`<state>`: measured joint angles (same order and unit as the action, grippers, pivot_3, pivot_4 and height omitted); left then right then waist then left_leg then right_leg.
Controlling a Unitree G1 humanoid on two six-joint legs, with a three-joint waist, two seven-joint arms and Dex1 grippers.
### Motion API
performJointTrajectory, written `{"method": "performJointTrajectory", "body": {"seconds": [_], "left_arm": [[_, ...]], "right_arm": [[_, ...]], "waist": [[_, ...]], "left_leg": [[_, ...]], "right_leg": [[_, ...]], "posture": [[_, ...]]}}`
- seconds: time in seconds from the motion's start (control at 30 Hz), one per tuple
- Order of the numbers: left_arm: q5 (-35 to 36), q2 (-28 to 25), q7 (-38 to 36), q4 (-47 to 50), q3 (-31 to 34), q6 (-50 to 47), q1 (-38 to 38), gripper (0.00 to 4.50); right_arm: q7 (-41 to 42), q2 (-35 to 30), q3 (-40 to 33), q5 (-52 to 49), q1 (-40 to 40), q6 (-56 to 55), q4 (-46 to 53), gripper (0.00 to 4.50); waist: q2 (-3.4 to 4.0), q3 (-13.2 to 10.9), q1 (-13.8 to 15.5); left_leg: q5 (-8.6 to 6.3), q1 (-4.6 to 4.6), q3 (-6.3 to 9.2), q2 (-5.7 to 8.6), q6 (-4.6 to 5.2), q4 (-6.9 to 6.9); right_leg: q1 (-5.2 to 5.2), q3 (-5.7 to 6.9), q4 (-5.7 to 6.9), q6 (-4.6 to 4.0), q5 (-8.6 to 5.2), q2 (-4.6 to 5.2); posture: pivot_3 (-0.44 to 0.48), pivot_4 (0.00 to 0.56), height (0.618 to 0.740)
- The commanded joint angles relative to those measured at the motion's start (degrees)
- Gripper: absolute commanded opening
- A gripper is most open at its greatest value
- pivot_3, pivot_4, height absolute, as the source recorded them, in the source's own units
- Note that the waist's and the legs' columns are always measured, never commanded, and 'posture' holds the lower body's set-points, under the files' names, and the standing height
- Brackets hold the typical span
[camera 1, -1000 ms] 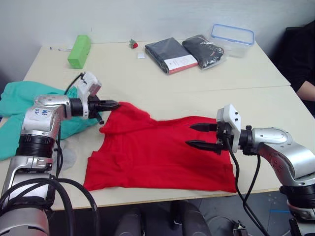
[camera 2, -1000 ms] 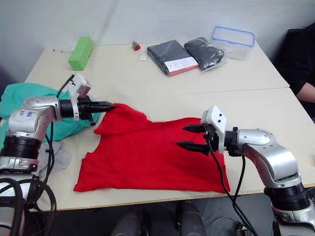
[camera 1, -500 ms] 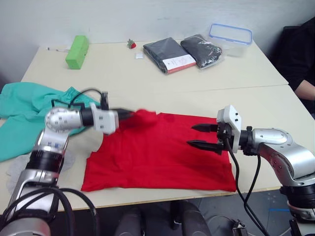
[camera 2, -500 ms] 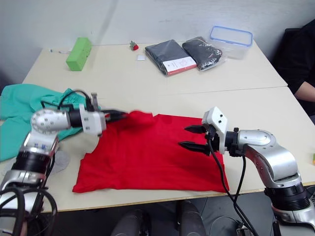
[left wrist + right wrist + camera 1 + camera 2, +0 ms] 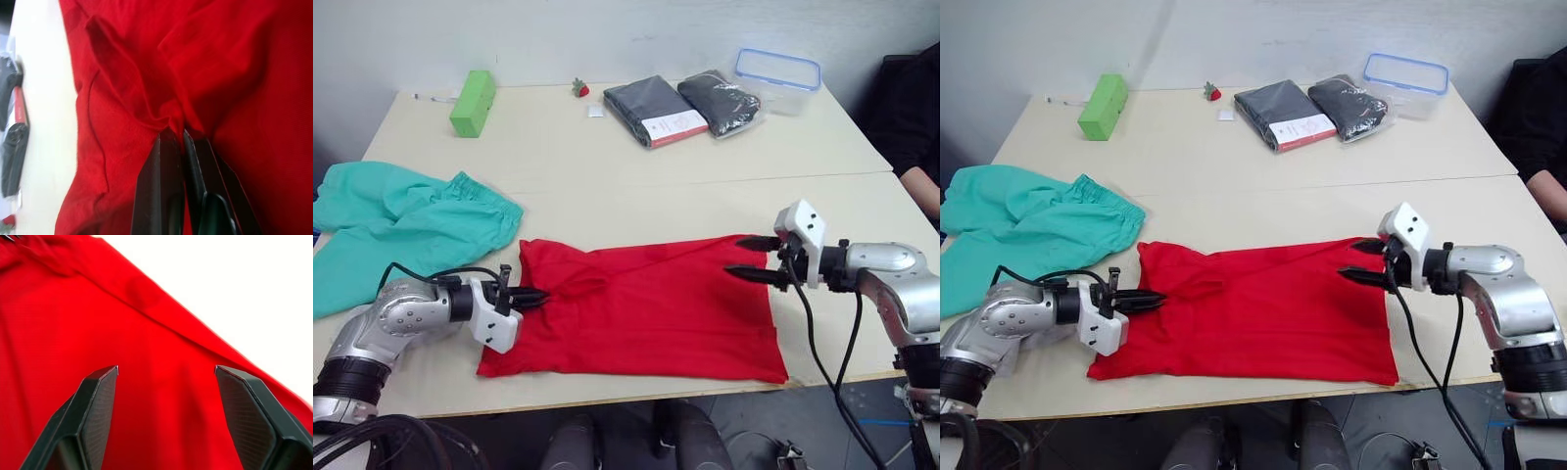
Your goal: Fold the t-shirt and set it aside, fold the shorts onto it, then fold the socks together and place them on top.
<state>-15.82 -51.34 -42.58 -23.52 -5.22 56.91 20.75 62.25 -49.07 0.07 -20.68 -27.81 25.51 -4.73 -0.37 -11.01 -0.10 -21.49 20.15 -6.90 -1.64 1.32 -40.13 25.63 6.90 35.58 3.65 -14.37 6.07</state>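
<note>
Left eye view: the red t-shirt [image 5: 646, 308] lies spread across the near part of the table [image 5: 607, 147], only partly folded, with the first step of the task under way. The left gripper [image 5: 533, 295] has its jaws clamped together on a bunched pinch of cloth at the t-shirt's left edge, a grip the left wrist view shows closely. The right gripper [image 5: 752, 258] hovers at the t-shirt's far right corner with jaws apart, holding nothing. Just left of the t-shirt, the teal shorts [image 5: 406, 230] lie rumpled and unfolded. Well beyond the t-shirt, toward the wall, rest a green block [image 5: 473, 102], two packaged dark garments [image 5: 685, 106] and a clear lidded box [image 5: 777, 69]. Judging by this, the t-shirt fold remains unfinished, and the shorts and socks have yet to be handled.
</note>
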Motion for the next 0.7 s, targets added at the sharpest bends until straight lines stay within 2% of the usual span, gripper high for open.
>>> {"method": "performJointTrajectory", "body": {"seconds": [0.03, 0.1, 0.2, 0.37, 0.5, 0.6, 0.7], "left_arm": [[-1.15, 0.38, 2.91, -2.53, -0.26, -0.38, 2.11, 0.03], [-1.38, 0.08, 3.73, -3.71, -0.33, -0.20, 2.80, 0.03], [-0.92, -0.50, 4.29, -4.76, -0.19, -0.55, 3.31, 0.03], [-0.12, -0.91, 4.61, -4.49, -0.13, -1.24, 2.86, 0.03], [0.25, -0.75, 4.86, -3.18, -0.04, -2.23, 1.97, 0.03], [0.74, -0.91, 4.87, -2.38, 0.02, -2.84, 1.49, 0.03], [1.12, -1.19, 4.90, -2.09, 0.19, -3.32, 1.23, 0.00]], "right_arm": [[2.45, -2.49, 1.97, 6.70, -4.54, -9.53, -9.00, 3.20], [3.32, -2.80, 3.06, 9.28, -6.71, -13.24, -13.68, 3.20], [3.04, -1.47, 3.48, 10.74, -10.09, -13.01, -19.50, 3.20], [-0.18, 2.21, 3.17, 11.36, -14.33, -4.60, -25.94, 3.20], [-2.21, 4.79, 1.88, 9.91, -16.35, 5.31, -27.62, 3.20], [-3.36, 5.31, 1.82, 10.30, -16.38, 7.73, -27.96, 3.20], [-4.94, 6.16, 0.66, 9.40, -16.62, 9.79, -28.20, 2.64]], "waist": [[0.00, 0.00, 0.02], [0.01, 0.00, -0.03], [0.02, -0.01, -0.13], [0.02, -0.01, -0.27], [0.03, -0.02, -0.28], [0.04, -0.01, -0.29], [0.05, -0.01, -0.30]], "left_leg": [[0.02, 0.01, -0.01, 0.02, 0.03, 0.00], [0.02, 0.00, -0.03, 0.02, 0.04, 0.01], [0.02, 0.02, -0.04, 0.01, 0.03, 0.03], [0.04, 0.00, -0.06, -0.02, 0.01, 0.02], [0.04, 0.03, -0.05, -0.03, 0.00, 0.02], [0.04, 0.03, -0.04, -0.01, 0.00, 0.02], [0.04, 0.03, -0.03, -0.01, 0.00, 0.02]], "right_leg": [[0.00, 0.00, 0.01, 0.00, 0.00, 0.01], [0.00, 0.00, 0.01, 0.00, 0.00, 0.02], [0.02, 0.02, 0.00, 0.00, 0.00, 0.01], [0.02, 0.01, 0.04, 0.00, 0.00, 0.00], [0.03, 0.01, 0.04, 0.00, 0.00, 0.01], [0.04, 0.00, 0.04, 0.00, 0.00, 0.05], [0.04, 0.01, 0.04, 0.00, 0.00, 0.06]], "posture": [[0.000, 0.150, 0.740], [0.000, 0.150, 0.740], [0.000, 0.150, 0.740], [0.000, 0.150, 0.740], [0.000, 0.150, 0.740], [0.000, 0.150, 0.740], [0.000, 0.150, 0.740]]}}
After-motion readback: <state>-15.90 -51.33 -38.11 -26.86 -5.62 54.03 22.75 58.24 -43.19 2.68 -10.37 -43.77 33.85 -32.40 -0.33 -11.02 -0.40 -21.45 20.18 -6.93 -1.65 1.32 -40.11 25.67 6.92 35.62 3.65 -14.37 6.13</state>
